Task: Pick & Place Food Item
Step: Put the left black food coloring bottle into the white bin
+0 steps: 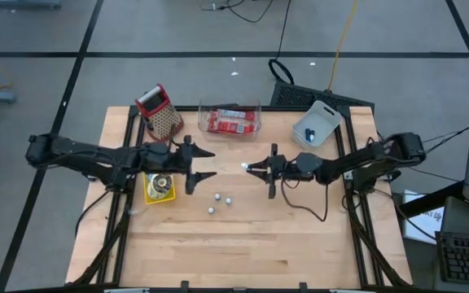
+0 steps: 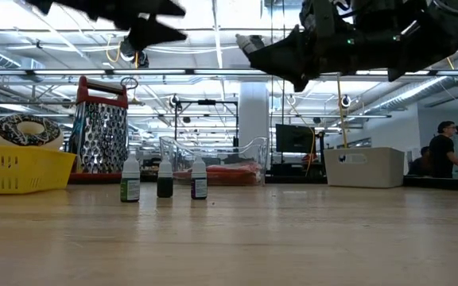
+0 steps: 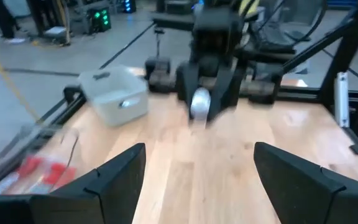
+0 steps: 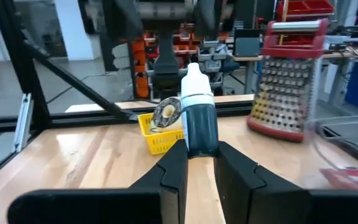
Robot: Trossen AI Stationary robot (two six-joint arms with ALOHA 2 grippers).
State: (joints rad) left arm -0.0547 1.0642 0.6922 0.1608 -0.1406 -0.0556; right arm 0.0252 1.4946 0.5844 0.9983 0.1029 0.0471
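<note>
My right gripper (image 1: 251, 168) hovers above the table's middle, shut on a small dark bottle (image 4: 199, 118) with a white cap. Facing it from the left, my left gripper (image 1: 212, 163) is open and has nothing between its fingers; a gap separates it from the bottle. Three more small bottles (image 1: 220, 201) stand upright on the wood below, toward the near side. A yellow basket (image 1: 147, 194) holding a doughnut (image 1: 161, 183) sits under the left arm. My right gripper pinches the bottle's dark body at its lower end (image 4: 197, 149) between its two fingers (image 4: 173, 168). The fingers come in level from the table's right. The bottle sticks out past the fingertips with its white cap (image 3: 199, 102) toward the left gripper, lifted clear of the table.
At the far edge stand a metal grater with a red handle (image 1: 159, 110), a clear tub with red packets (image 1: 230, 119) and a white bin (image 1: 316, 124). Bare wood lies along the near half of the table (image 1: 243, 252).
</note>
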